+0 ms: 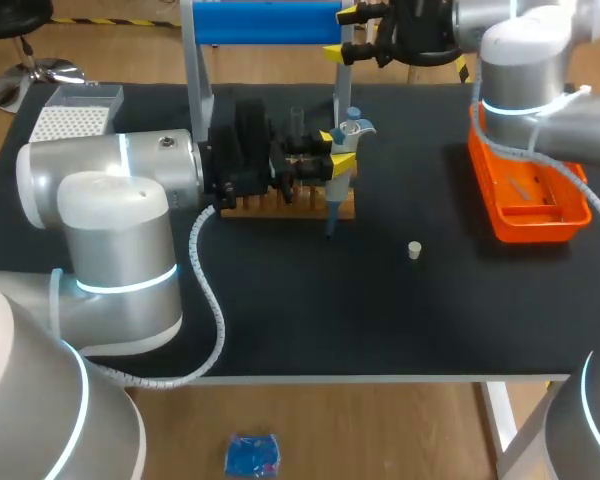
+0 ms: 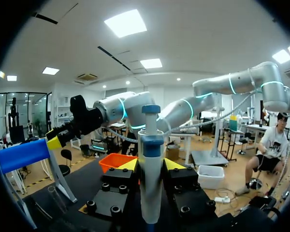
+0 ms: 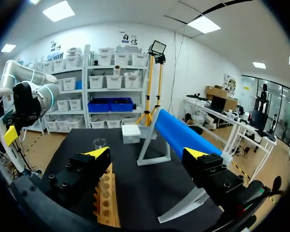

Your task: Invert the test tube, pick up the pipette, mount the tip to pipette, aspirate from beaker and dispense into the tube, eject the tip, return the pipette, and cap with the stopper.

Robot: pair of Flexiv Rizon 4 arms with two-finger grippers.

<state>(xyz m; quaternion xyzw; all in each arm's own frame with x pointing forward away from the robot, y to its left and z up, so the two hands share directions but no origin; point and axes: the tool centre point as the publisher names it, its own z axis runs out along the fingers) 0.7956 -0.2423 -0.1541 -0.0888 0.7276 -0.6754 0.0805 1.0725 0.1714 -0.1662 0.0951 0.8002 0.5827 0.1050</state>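
My left gripper (image 1: 332,150) is shut on the white pipette (image 1: 346,148) with the blue top, holding it upright over the right end of the wooden rack (image 1: 290,205). In the left wrist view the pipette (image 2: 151,179) stands between the two yellow fingertips (image 2: 130,164). A clear test tube (image 1: 298,120) stands in the rack, and past the rack's left end stands a round-rimmed glass (image 3: 100,143). The small pale stopper (image 1: 414,250) lies alone on the black table. My right gripper (image 1: 342,33) hangs open at the far edge, its fingers (image 3: 97,152) wide apart and empty.
An orange tray (image 1: 525,190) sits at the right side. A white tip box (image 1: 75,115) stands at the far left corner. A stand with a blue bar (image 1: 270,22) rises behind the rack, close to my right gripper.
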